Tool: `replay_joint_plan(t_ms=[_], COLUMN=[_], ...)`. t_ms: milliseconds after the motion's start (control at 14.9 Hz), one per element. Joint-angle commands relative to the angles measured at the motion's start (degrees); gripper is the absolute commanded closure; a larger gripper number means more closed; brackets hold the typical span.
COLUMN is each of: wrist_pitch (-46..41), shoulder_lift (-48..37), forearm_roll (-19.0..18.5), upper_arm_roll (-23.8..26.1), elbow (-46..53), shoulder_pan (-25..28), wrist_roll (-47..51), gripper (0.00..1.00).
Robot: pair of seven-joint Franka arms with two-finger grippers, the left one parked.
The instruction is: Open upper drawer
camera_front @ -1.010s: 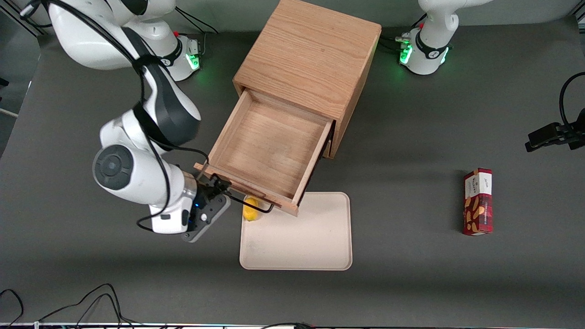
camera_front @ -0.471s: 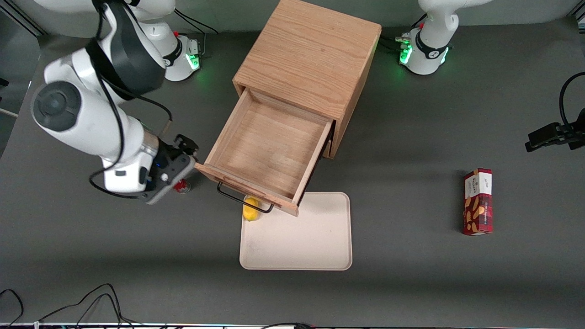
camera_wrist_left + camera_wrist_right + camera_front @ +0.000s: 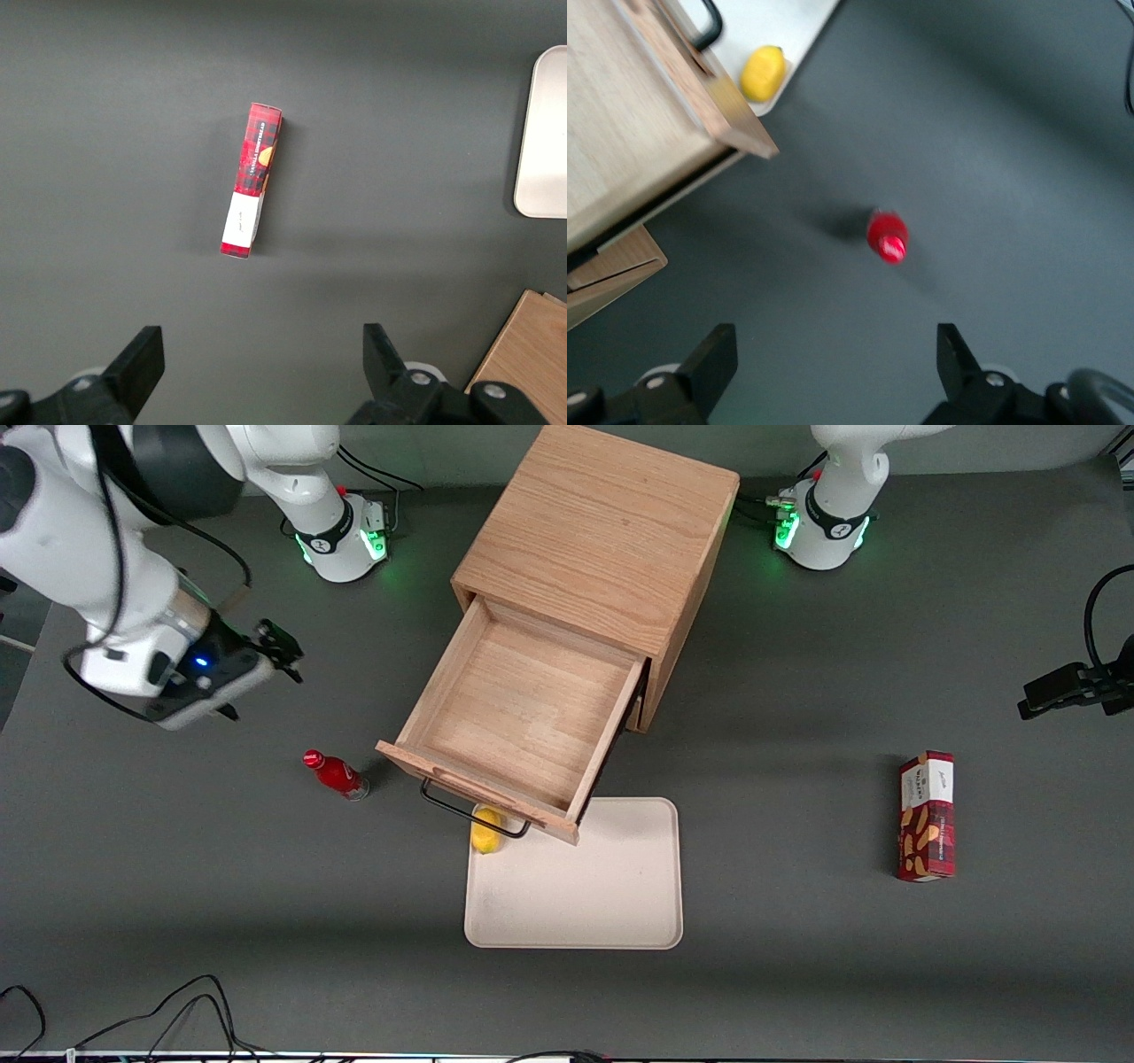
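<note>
Nearest your front camera lies the cream tray [image 3: 574, 886], flat on the dark table [image 3: 797, 974], with a small yellow object [image 3: 485, 831] at its corner farthest from the camera, tucked under the drawer's handle. Toward the parked arm's end of the table you see a red snack box [image 3: 927, 816], well apart from everything else. Toward the working arm's end stands a small red bottle [image 3: 337, 776], near the drawer's front corner but not touching it. The upper drawer [image 3: 518, 722] is pulled well out of the oak cabinet [image 3: 602, 531], its open box empty; its long axis runs from the cabinet toward the camera, slanted toward the working arm's end, and its black wire handle [image 3: 474, 815] overhangs the tray's edge. Your gripper [image 3: 282, 651] hangs above bare table, farther from the camera than the bottle and well apart from the drawer, its fingers [image 3: 713, 363] spread and holding nothing.
</note>
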Motion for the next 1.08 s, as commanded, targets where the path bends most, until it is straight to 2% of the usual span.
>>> replay_joint_plan(t_ms=[0,202,269,538,673,740,1010], wrist_pitch=[-1.2,-6.6,-8.3,-10.2,-10.6,-10.6,-10.7], shoulder_lift=[-6.6,-5.2,-4.5,-4.2,-3.3,-3.1,-3.1], forearm_roll=[3.4,3.4,3.5,3.5,3.3,2.9,2.5], upper_arm_roll=[0.4,-0.5,-0.5,0.2,-0.4,-1.3,-19.2], elbow=[-5.0,0.8,1.9,2.8,2.8,2.6,2.8], shoulder_pan=[-6.2,-7.5,-9.6,-11.0,-9.7,-6.5,10.3], wrist_roll=[1.0,9.3,13.3,13.4,13.1,13.0,13.0], gripper=[0.0,0.0,0.0,0.0,0.0,0.0,0.0])
